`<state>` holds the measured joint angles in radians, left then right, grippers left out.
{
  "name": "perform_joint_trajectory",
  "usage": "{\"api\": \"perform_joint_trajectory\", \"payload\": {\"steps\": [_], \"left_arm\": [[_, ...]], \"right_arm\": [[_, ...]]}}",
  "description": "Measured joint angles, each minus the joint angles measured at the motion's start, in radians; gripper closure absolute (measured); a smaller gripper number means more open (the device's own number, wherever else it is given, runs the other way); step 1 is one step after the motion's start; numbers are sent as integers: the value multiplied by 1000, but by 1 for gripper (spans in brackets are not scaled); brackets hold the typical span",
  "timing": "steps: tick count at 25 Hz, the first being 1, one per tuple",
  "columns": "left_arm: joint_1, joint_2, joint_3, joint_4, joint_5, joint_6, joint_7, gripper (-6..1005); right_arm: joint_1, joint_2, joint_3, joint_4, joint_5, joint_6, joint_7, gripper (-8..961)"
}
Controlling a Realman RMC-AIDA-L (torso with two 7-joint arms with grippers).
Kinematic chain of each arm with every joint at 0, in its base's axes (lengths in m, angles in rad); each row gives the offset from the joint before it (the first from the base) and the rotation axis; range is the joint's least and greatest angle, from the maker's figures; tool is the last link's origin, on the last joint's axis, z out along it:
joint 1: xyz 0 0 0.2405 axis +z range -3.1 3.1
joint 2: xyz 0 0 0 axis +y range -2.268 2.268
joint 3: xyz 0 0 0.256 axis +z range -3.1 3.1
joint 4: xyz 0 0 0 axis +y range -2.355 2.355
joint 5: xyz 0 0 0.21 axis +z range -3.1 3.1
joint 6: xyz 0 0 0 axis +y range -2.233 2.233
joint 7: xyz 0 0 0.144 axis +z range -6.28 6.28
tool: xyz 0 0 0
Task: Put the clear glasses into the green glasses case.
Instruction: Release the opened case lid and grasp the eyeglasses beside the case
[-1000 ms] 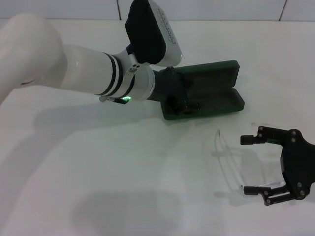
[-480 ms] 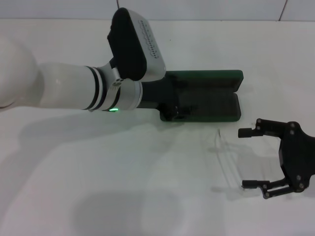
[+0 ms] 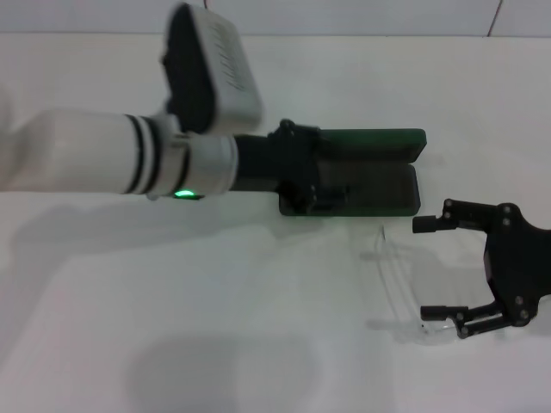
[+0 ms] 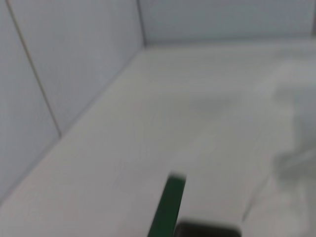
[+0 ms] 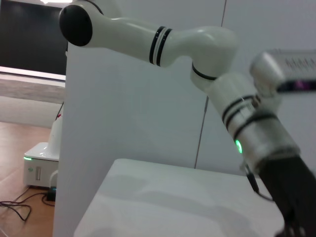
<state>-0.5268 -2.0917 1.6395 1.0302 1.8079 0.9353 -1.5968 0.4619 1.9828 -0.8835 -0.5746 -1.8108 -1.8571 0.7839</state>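
Note:
The green glasses case (image 3: 370,188) lies open on the white table, its lid (image 3: 366,142) folded back on the far side. My left gripper (image 3: 308,191) reaches in from the left and is part open above the case's left end. A green edge of the case (image 4: 168,210) shows in the left wrist view. The clear glasses (image 3: 398,280) lie on the table in front of the case, to its right. My right gripper (image 3: 429,268) is open beside them; its near fingertip (image 3: 435,311) is well above the frame's end.
The white tabletop (image 3: 215,327) stretches to the front left, with a tiled wall (image 3: 344,15) behind it. The left forearm (image 3: 103,163) crosses the table's left half. In the right wrist view the left arm (image 5: 232,103) stands against a white wall.
The left arm swung round and turned the case until it lies square to the table's far edge. The right gripper, still open, shifted slightly away from me along the glasses.

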Motion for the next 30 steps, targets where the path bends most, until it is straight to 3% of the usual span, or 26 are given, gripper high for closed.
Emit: {"api": "perform_joint_trajectory", "payload": {"steps": [4, 7, 10, 11, 13, 18, 22, 30], "left_arm": [[43, 1, -122, 7, -149, 143, 138, 378], [84, 0, -199, -57, -331, 227, 284, 378], [160, -1, -215, -135, -550, 250, 479, 378], [160, -1, -215, -135, -550, 250, 479, 378], [226, -3, -209, -202, -739, 273, 642, 378], [257, -4, -206, -402, -997, 406, 836, 378], [249, -4, -206, -555, -1121, 523, 945, 378], [239, -6, -206, -632, -1145, 549, 983, 378]], "right_arm": [[-5, -4, 1, -35, 5, 11, 38, 165], [-6, -7, 2, -119, 0, 21, 114, 165], [-2, -12, -1, -281, -67, 27, 235, 166], [2, -12, -4, -335, -96, 25, 277, 167], [20, -13, -14, -483, -192, 7, 388, 167], [93, 9, -70, -711, -417, -91, 584, 169], [151, 31, -160, -787, -548, -136, 670, 170], [201, 38, -434, -805, -686, -110, 797, 173]]}}
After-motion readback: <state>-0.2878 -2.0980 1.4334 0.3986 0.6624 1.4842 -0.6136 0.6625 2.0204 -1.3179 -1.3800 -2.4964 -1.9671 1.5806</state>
